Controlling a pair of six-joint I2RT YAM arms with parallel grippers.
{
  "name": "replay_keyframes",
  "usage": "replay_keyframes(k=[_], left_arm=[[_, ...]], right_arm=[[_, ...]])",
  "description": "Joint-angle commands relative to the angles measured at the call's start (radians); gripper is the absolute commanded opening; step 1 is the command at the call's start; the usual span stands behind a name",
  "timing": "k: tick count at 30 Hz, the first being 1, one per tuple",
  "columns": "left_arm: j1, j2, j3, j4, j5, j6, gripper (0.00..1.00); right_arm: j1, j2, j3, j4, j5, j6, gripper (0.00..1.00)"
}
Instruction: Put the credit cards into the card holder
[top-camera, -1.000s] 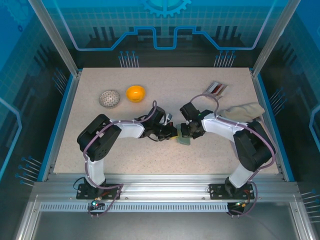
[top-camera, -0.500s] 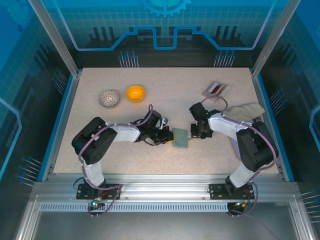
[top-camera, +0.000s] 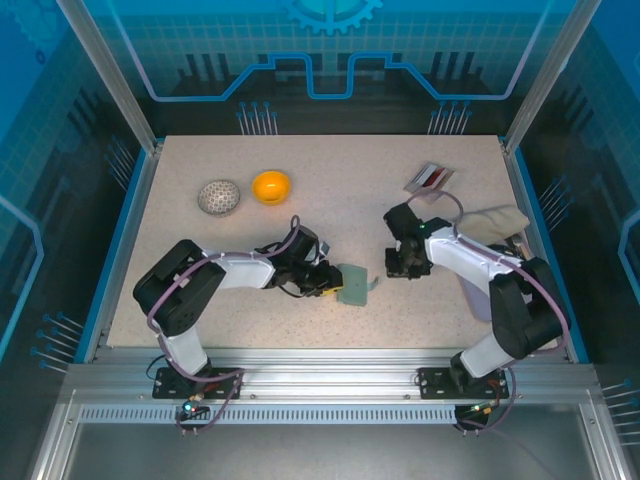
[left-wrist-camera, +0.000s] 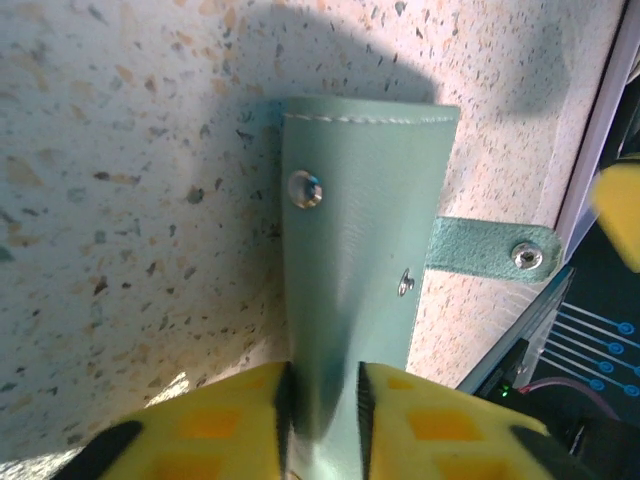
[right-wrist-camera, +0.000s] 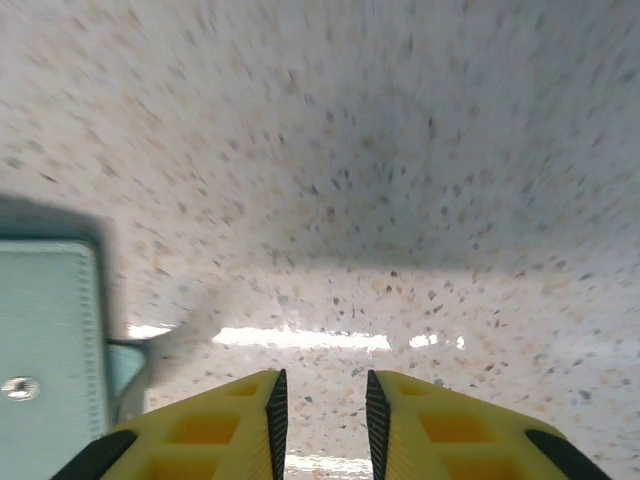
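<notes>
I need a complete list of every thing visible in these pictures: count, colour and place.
card holder: 1, grey-green, table centre
credit cards: small fanned stack, red, white, dark, far right
orange round object: 1, orange, far left
patterned round object: 1, grey-white, beside the orange one
cloth: 1, beige, right edge
table: 1, speckled beige, under everything
left pincer: 1, yellow, fingers either side of the card holder
right pincer: 1, yellow, open, empty, right of the card holder

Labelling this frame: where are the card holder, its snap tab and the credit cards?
card holder (top-camera: 355, 283): top view, middle of its cover.
snap tab (left-wrist-camera: 480, 250): left wrist view, its strap.
credit cards (top-camera: 428, 178): top view, the pile's middle.
</notes>
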Motion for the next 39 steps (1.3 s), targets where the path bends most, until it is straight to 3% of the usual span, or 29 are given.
replay_keyframes(k=[1, 4, 8, 11, 15, 18, 22, 30, 39], left_arm=[[-0.007, -0.053, 0.000, -0.063, -0.041, 0.023, 0.35], [-0.007, -0.071, 0.012, -0.089, -0.056, 0.039, 0.34], [-0.007, -0.050, 0.034, -0.113, -0.053, 0.057, 0.35], [-0.007, -0.048, 0.031, -0.103, -0.056, 0.051, 0.37], [-0.007, -0.023, 0.051, -0.123, -0.059, 0.064, 0.46], [-0.007, 0.002, 0.057, -0.122, -0.057, 0.063, 0.50], [-0.007, 0.038, 0.085, -0.143, -0.049, 0.071, 0.49], [-0.007, 0.075, 0.107, -0.202, -0.060, 0.080, 0.41], [-0.007, 0.058, 0.098, -0.200, -0.062, 0.075, 0.40]], right_arm=[[-0.041, -0.049, 0.074, -0.032, -0.039, -0.054, 0.32], [-0.063, -0.068, 0.086, 0.016, -0.183, -0.071, 0.33], [-0.005, -0.020, 0.062, 0.074, -0.339, -0.032, 0.45], [0.045, 0.027, 0.057, 0.064, -0.294, -0.025, 0.47], [0.077, 0.095, 0.052, 0.039, -0.237, -0.021, 0.48], [0.080, 0.121, 0.037, 0.026, -0.201, -0.026, 0.40], [0.078, 0.131, 0.027, -0.016, -0.144, -0.040, 0.28], [0.088, 0.179, -0.018, -0.032, -0.090, -0.016, 0.24], [0.144, 0.181, 0.004, -0.043, 0.019, 0.018, 0.28]])
